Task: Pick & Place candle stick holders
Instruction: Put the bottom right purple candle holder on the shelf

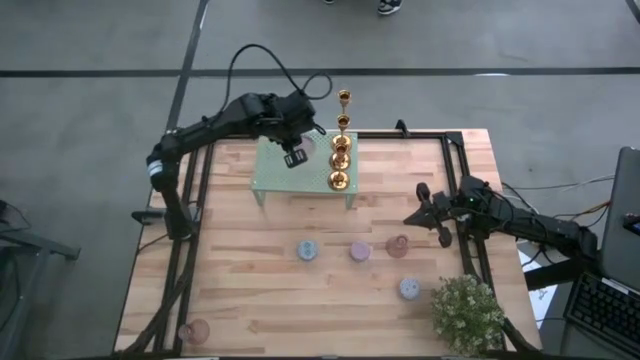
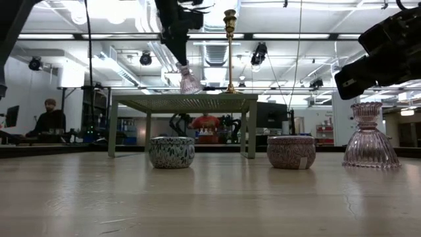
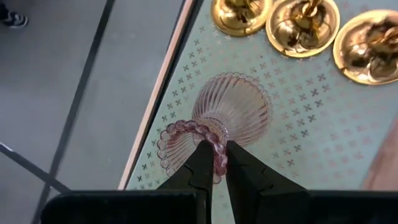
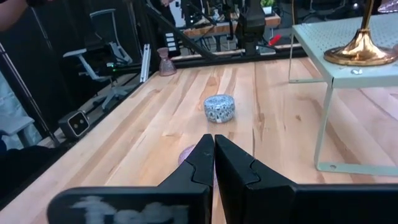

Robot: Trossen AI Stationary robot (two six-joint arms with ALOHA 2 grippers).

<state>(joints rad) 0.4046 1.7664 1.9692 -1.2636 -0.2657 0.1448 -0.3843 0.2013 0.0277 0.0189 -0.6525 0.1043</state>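
My left gripper point(image 1: 297, 153) is over the mint-green rack point(image 1: 275, 180), shut on a translucent pink glass holder point(image 3: 233, 112). Three gold stick holders point(image 1: 340, 150) stand in a row on the rack's right part by their round bases. On the table stand two squat blue holders point(image 1: 307, 250) point(image 1: 409, 289), a squat pink one point(image 1: 360, 250) and a pink glass one point(image 1: 397, 245). Another pink glass holder point(image 1: 193, 332) stands at the near left corner. My right gripper point(image 1: 422, 212) is shut and empty above the table's right side. My left gripper pinches the pink glass holder's beaded cup rim point(image 3: 219, 155), one finger inside the cup and one outside. The fingers come from above, slanting down. The holder point(image 2: 189, 80) hangs tilted below them, its flared base just at the rack's top; whether it touches, I cannot tell.
A bushy potted plant point(image 1: 467, 312) stands at the near right corner. The rack point(image 2: 184, 102) stands on thin legs at the table's far middle. A laptop point(image 1: 612, 290) lies off the table's right. People sit in the room beyond point(image 2: 49, 118).
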